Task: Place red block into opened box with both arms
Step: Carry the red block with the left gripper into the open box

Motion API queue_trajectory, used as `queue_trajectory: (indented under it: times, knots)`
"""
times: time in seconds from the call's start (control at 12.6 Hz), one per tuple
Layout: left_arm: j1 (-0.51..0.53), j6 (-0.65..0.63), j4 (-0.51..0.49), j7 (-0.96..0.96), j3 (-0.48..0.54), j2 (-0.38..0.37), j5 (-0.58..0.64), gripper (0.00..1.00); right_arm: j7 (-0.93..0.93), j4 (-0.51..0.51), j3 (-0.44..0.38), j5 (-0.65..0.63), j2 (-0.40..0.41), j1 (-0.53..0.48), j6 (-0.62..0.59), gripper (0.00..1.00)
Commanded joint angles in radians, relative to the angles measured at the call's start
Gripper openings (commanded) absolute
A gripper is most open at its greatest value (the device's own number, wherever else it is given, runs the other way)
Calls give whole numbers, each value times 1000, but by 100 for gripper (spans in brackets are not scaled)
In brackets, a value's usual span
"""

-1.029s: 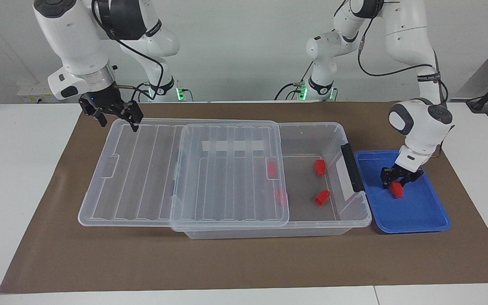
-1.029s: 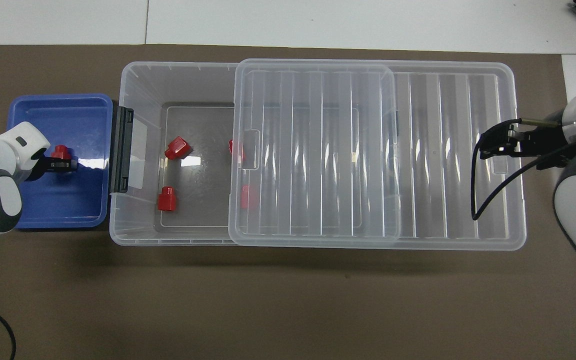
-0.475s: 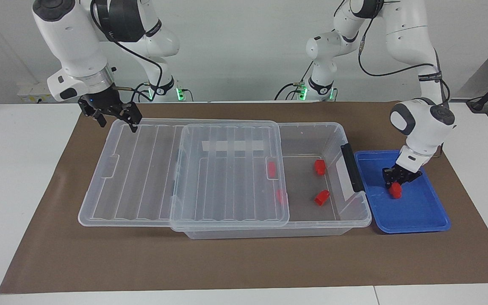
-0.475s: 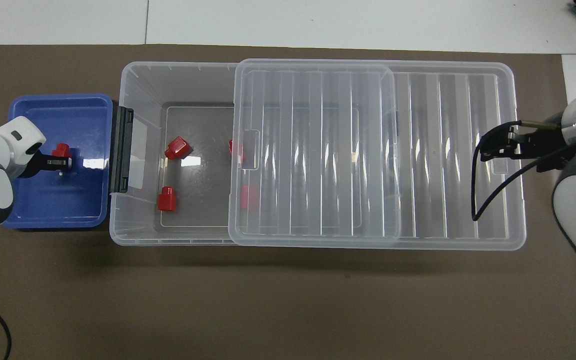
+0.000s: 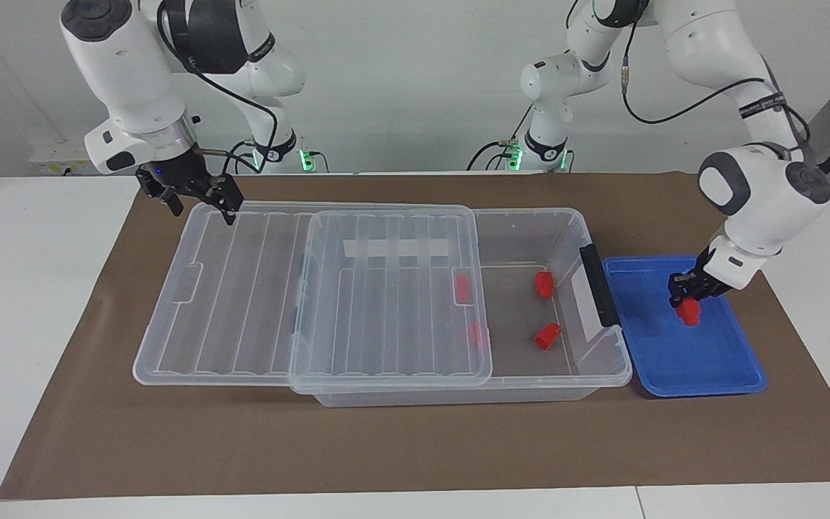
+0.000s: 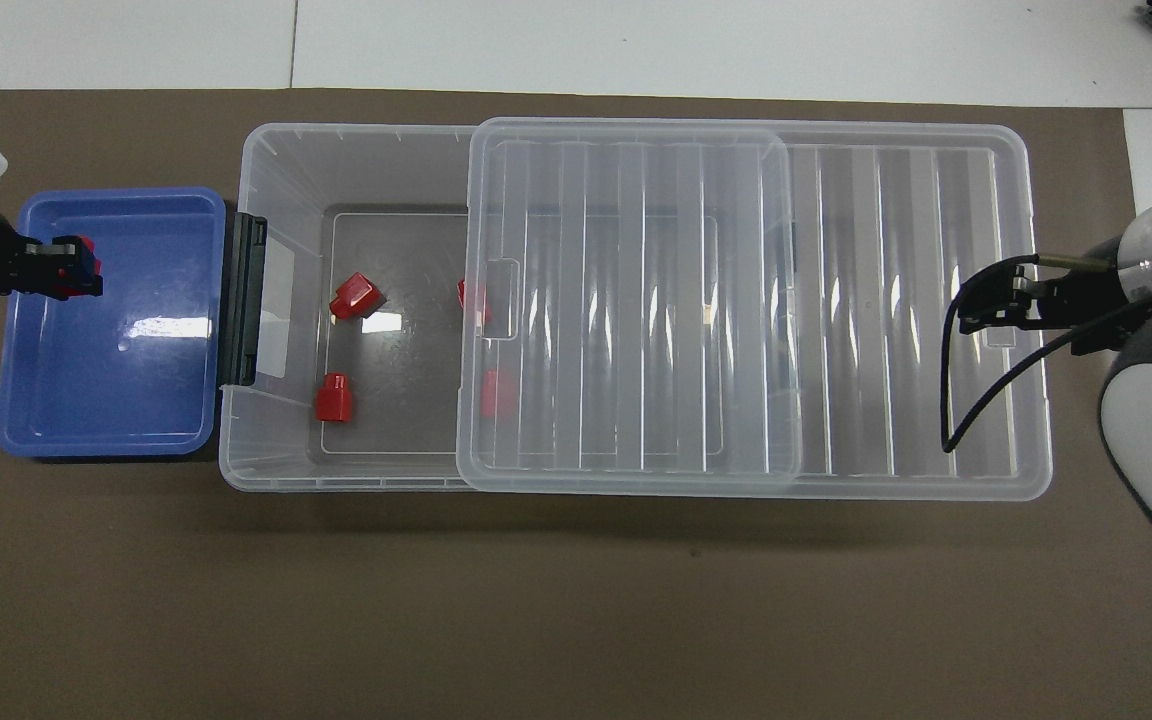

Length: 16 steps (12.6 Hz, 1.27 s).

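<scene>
My left gripper is shut on a small red block, held well above the blue tray. The clear box lies beside the tray, and its ribbed lid is slid toward the right arm's end, leaving the tray-side half uncovered. Two red blocks lie in the uncovered half. Two more show through the lid's edge. My right gripper stands open over the lid's end at the right arm's side.
A dark grey latch stands on the box wall against the tray. Brown matting covers the table under everything, with bare mat along the edge farthest from the robots.
The left gripper closed on the red block in the blue tray and raised it off the tray floor, shifting toward the tray's outer end. The right gripper has hardly moved.
</scene>
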Motion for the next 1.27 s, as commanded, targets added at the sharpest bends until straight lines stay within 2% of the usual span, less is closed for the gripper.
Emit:
queue_trajectory:
  times: [0.0,0.24,0.4,0.63,0.79,0.95,1.19]
  knots:
    - [-70,-105,74,-221,-14,-20,-58,0,6,-37,7,5,-29,-22,28,100]
    - [-248,-81,76,-554,-27,-41,-44,0,7,-35,7,6,-29,-23,28,100]
    - [-352,9,41,-726,-27,-47,0,0,7,-35,7,6,-29,-23,26,100]
    - [-434,256,-181,-741,-27,-93,8,0,7,-35,7,6,-29,-23,21,100]
    - [-452,374,-298,-738,-28,-94,80,0,7,-35,7,6,-29,-23,21,100]
    - [-469,399,-354,-725,-28,-83,164,0,7,-37,7,6,-29,-23,24,100]
    - [-484,517,-429,-718,-28,-35,180,0,7,-37,7,6,-29,-23,26,100]
